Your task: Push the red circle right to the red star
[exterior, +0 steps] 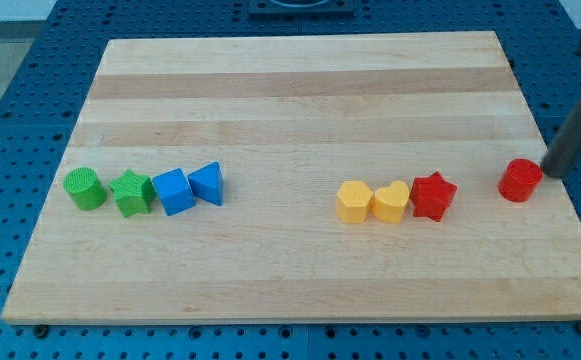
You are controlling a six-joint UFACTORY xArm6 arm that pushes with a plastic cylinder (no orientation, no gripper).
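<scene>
red circle [520,180] beside my tip [548,172], right of red star [433,195]

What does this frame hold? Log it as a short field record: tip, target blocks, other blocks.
tip: my tip just at the view's right of the red circle, touching or nearly
red star: left of the circle, apart from it
beside star: yellow heart, yellow hexagon
left row: green cylinder, green star, blue cube, blue triangle
</scene>
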